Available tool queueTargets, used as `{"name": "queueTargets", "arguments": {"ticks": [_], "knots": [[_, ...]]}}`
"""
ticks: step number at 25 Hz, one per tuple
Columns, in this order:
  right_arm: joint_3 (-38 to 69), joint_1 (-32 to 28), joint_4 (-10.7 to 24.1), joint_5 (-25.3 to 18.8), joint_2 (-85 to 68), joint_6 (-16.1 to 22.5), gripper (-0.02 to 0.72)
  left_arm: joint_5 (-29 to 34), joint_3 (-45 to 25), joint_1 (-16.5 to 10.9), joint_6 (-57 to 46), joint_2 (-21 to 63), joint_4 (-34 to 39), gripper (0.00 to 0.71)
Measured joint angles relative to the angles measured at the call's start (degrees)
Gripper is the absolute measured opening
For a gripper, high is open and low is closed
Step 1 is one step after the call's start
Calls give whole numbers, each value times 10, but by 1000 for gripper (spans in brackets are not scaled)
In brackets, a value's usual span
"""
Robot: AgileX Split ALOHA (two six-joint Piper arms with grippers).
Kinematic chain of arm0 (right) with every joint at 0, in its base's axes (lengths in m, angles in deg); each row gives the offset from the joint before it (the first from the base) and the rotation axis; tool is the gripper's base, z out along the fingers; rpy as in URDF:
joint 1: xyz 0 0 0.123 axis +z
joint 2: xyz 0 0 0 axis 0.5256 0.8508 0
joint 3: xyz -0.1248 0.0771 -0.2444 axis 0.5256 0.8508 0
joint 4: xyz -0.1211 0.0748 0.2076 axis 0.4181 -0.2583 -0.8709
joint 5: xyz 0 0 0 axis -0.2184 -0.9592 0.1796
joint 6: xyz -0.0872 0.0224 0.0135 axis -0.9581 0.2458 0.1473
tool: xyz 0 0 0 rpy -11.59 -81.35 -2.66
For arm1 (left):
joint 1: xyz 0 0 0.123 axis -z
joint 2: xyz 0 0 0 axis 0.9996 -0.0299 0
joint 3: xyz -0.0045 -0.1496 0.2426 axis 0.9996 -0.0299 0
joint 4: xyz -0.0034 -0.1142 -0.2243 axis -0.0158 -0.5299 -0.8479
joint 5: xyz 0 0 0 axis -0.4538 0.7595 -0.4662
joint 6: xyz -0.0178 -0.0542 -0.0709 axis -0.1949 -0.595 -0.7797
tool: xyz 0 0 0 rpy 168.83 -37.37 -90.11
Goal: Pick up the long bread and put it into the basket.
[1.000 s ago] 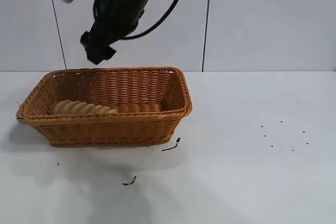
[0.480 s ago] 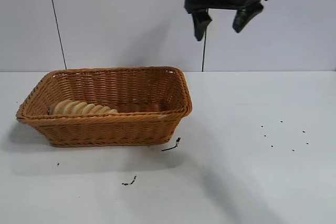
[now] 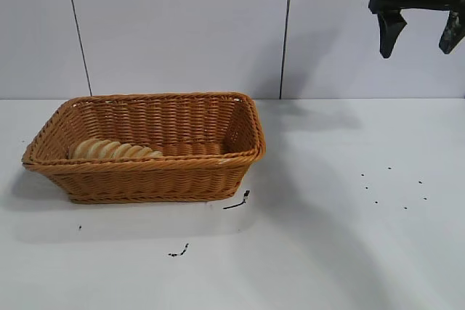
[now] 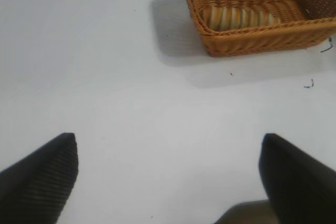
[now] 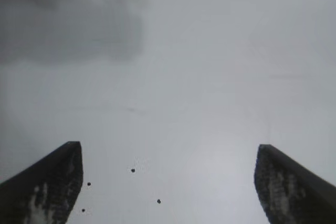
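Inside the basket, the long bread.

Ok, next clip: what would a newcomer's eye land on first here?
First the large orange-brown woven wicker basket on the white table's left half, with the ridged tan-golden long bread already lying inside at its left end. Next, the black right gripper hanging high at the upper right, open and empty. The left gripper, also open, shows only in its wrist view.
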State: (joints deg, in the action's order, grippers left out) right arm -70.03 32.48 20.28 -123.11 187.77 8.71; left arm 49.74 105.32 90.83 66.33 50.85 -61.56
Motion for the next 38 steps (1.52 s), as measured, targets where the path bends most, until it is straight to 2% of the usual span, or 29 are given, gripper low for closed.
{"name": "queueTargets", "arguments": {"ticks": [6, 9, 16, 26, 33, 38], "knots": [[9, 0, -11, 0, -59, 0, 609, 0, 0, 0, 0, 0, 0, 696], [55, 0, -12, 0, -111, 0, 609, 0, 0, 0, 0, 0, 0, 696], [256, 0, -12, 0, -287, 0, 607, 0, 0, 0, 0, 0, 0, 696], [609, 0, -12, 3, -600, 0, 608, 0, 0, 0, 0, 0, 0, 696], [810, 0, -12, 84, -853, -26, 608, 0, 0, 0, 0, 0, 0, 696], [892, 0, -12, 97, -1018, -27, 608, 0, 0, 0, 0, 0, 0, 696]]}}
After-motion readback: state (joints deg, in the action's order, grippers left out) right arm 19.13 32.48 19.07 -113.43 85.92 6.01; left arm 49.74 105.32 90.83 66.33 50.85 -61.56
